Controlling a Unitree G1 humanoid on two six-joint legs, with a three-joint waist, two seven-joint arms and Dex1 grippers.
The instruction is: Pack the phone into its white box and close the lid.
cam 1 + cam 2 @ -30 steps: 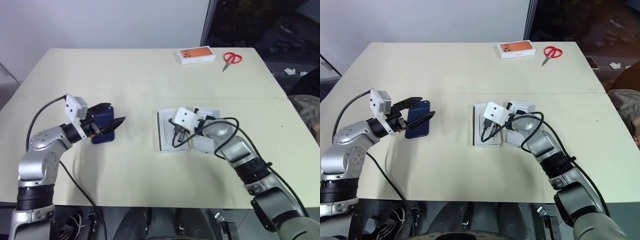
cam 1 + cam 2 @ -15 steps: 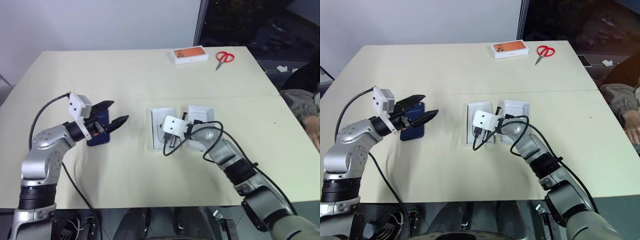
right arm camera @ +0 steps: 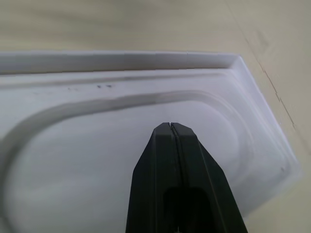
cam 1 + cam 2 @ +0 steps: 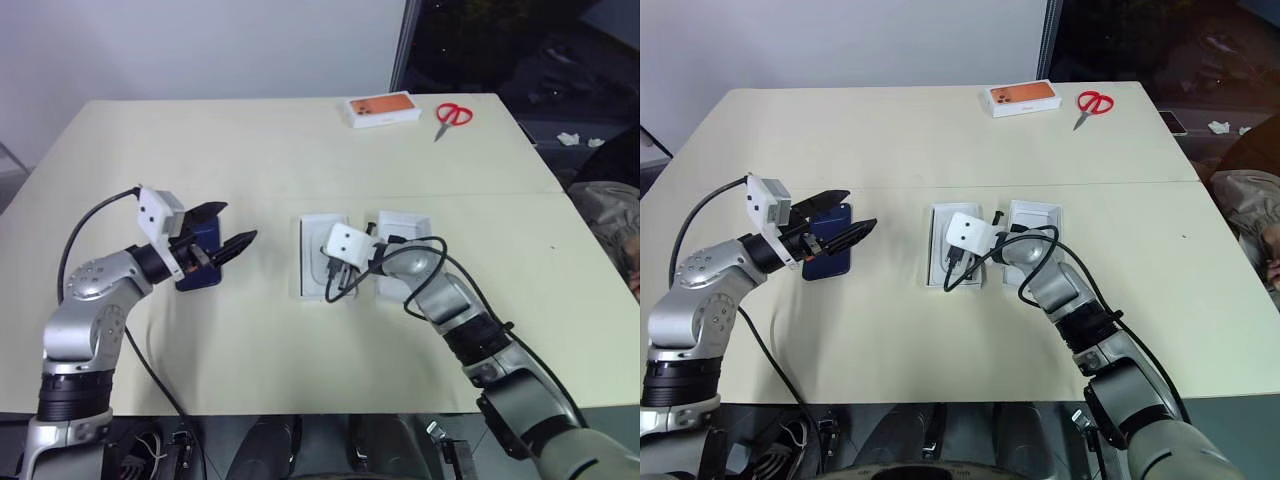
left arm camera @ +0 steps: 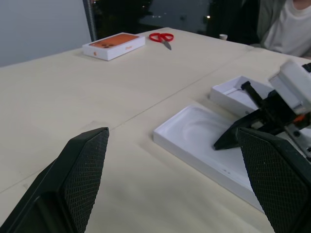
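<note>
Left eye view: pale table [image 4: 300,150] bearing white insert [image 4: 318,262] with oval recess, open white tray [image 4: 408,226] just beside it. Dark blue phone [image 4: 830,255] flat on table, well apart from both, under left gripper [image 4: 859,208]. Orange-topped box [image 4: 382,108] and red scissors [image 4: 452,114] at far edge.

Left wrist view: fingers spread wide, nothing between.

Right wrist view: right gripper [image 3: 170,125] clenched, empty, tips over the recess.

No legible text or labels.
</note>
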